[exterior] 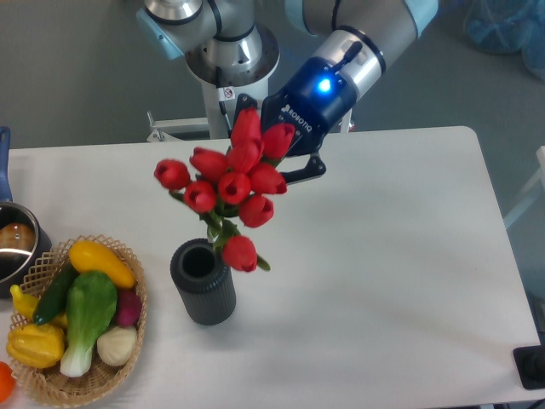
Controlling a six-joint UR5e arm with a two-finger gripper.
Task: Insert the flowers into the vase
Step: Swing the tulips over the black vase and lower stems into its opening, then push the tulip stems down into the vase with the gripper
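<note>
Jaws (274,146) grip flowers (228,183) (above vase (203,282)).

The arm enters from the top centre of the frame, angled down and to the left. Its gripper (271,146), a blue light lit on its body, sits upper centre, fingers clamped on the flowers (228,186).

You have one fixed camera — mounted high, in front of the table (409,281), looking steeply down and toward the robot base (230,60) at the top of the frame. It sits at medium range: the table fills most of the picture, cut off at the left and bottom edges — grey floor shows along the top and right.
</note>
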